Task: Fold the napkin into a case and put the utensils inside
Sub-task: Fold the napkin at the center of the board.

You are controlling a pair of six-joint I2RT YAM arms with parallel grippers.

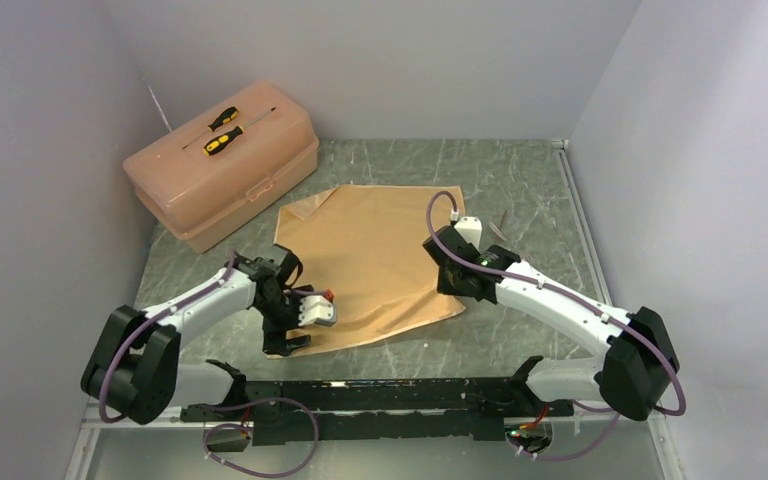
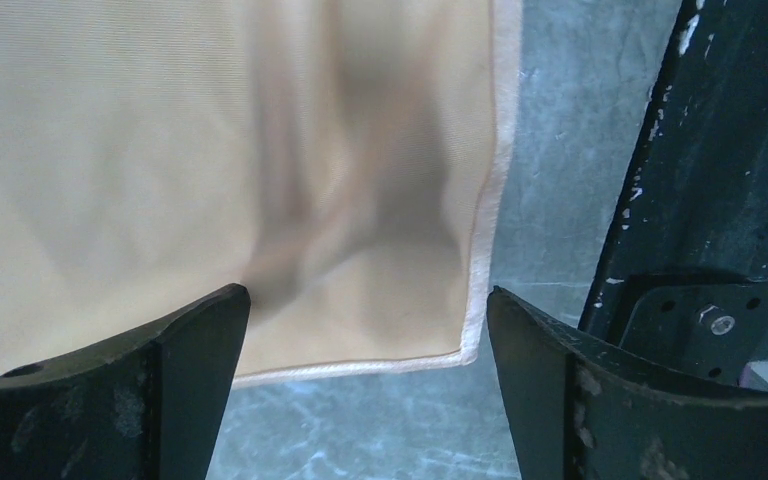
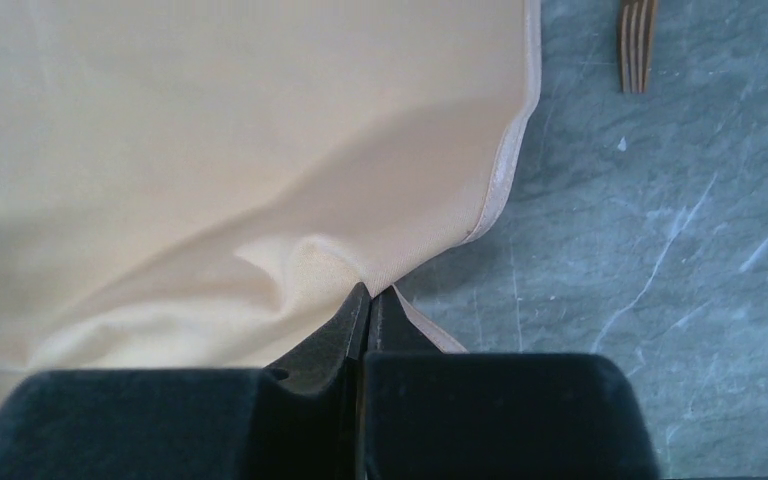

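The peach-tan napkin (image 1: 370,260) lies spread open and nearly flat in the middle of the table. My left gripper (image 1: 295,335) hovers open over its near-left corner. In the left wrist view the hemmed corner (image 2: 465,350) sits between the wide-apart fingers (image 2: 200,340), with nothing gripped by the left gripper (image 2: 365,300). My right gripper (image 1: 457,275) is at the napkin's right edge. In the right wrist view it (image 3: 370,292) is shut on a puckered fold of the napkin (image 3: 210,130) by the hem. Golden-brown fork tines (image 3: 637,45) lie on the bare table beyond that edge.
A pink plastic toolbox (image 1: 222,165) stands at the back left with two yellow-and-black screwdrivers (image 1: 225,125) on its lid. A black rail (image 1: 360,400) runs along the near edge, close beside the left gripper. Grey walls enclose the table on three sides.
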